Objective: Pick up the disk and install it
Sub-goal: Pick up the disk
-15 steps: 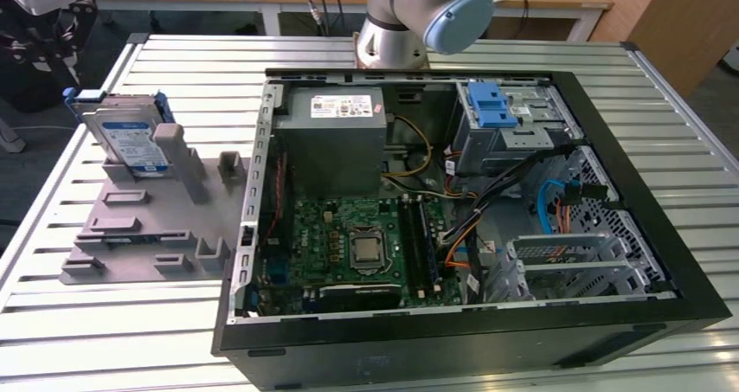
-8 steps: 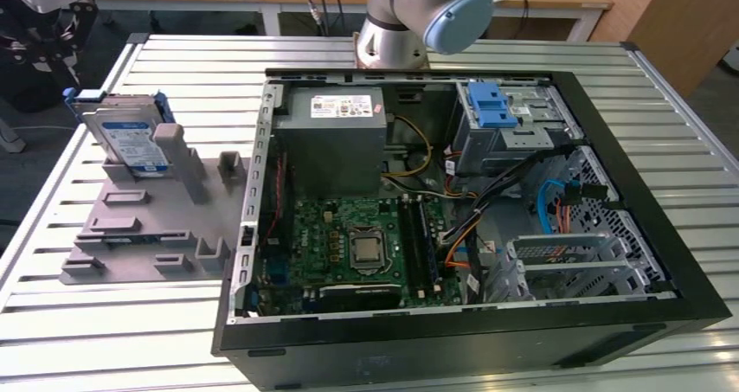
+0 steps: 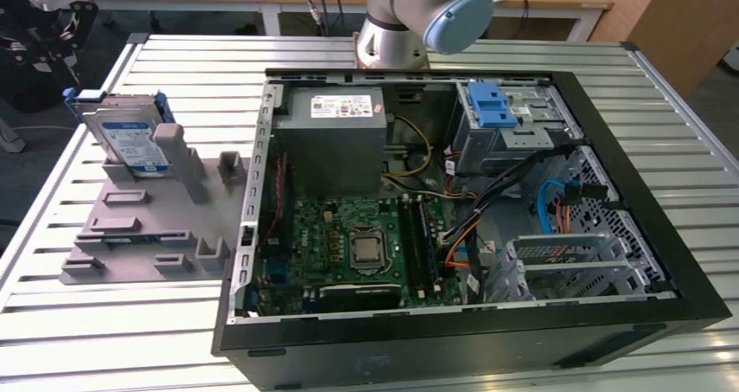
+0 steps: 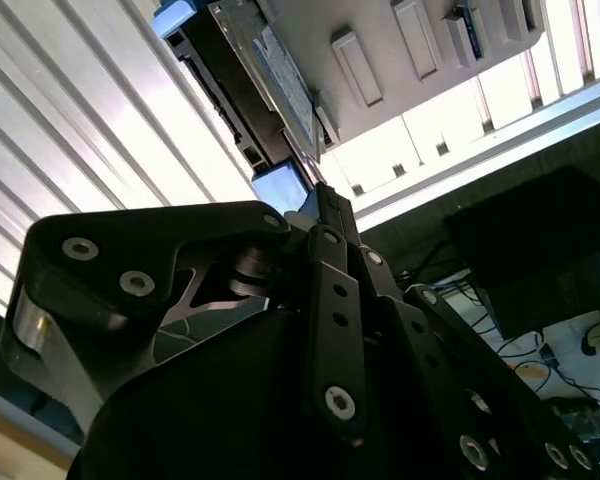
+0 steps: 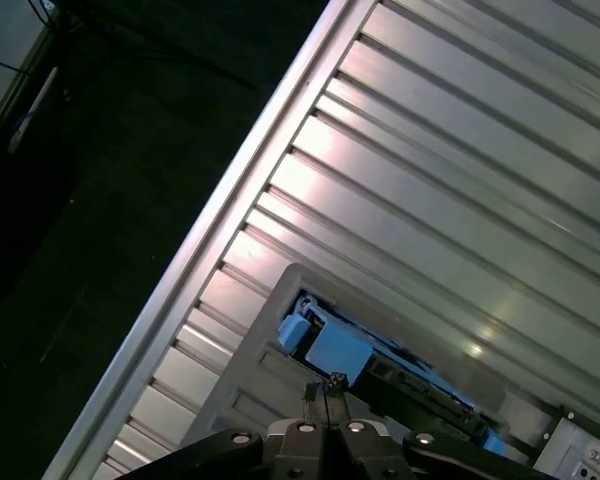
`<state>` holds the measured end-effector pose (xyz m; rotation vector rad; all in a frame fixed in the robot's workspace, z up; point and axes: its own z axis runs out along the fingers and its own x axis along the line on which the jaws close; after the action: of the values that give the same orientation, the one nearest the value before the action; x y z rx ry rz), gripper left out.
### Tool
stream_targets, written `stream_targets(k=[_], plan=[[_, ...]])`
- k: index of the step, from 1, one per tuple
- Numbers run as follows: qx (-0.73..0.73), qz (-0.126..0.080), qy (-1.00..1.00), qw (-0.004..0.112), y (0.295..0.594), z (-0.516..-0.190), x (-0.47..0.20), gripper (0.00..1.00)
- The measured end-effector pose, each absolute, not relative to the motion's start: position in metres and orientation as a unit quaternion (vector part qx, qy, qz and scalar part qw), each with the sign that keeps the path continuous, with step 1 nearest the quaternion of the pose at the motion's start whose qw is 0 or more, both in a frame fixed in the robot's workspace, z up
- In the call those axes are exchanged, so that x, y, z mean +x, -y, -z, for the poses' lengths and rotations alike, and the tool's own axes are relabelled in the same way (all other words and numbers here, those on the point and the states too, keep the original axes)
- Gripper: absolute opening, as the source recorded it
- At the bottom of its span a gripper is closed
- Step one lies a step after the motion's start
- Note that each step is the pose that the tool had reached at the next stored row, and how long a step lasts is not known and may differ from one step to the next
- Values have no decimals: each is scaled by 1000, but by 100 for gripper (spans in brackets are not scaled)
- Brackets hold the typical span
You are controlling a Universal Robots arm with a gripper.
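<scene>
Exterior view, disk (image 3: 125, 138) (blue-framed), upright in holder (image 3: 137, 232)

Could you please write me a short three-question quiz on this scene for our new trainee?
1. True or false: the disk is already inside the case.
2. The disk stands in: A) the grey fixture, B) a cardboard box, C) a drawer.
3. Fill in: the disk is to the exterior view's ___ of the case.
Key: 1 false; 2 A; 3 left.
</scene>
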<state>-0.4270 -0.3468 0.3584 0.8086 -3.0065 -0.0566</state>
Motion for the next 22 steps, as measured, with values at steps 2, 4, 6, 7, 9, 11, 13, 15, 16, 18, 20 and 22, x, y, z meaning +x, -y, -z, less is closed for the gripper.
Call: stream_targets(k=[2,4,6,7,9,11,13,15,16,18,20,22], plan=[[266,18,964,14,347,-358,-427,11],[273,18,962,14,347,-358,-427,11],[279,18,960,14,347,-358,-427,11],[282,18,959,14,347,-358,-427,11],[289,18,957,14,347,-358,-427,11],[295,18,955,15,347,-358,-427,11],[302,18,953,15,347,-358,-427,11],[308,17,951,15,347,-358,-427,11],[312,17,950,15,347,-358,-427,11],[319,17,948,15,347,-358,-427,11],[326,17,945,15,347,-358,-427,11],[333,17,943,15,347,-358,-427,11]])
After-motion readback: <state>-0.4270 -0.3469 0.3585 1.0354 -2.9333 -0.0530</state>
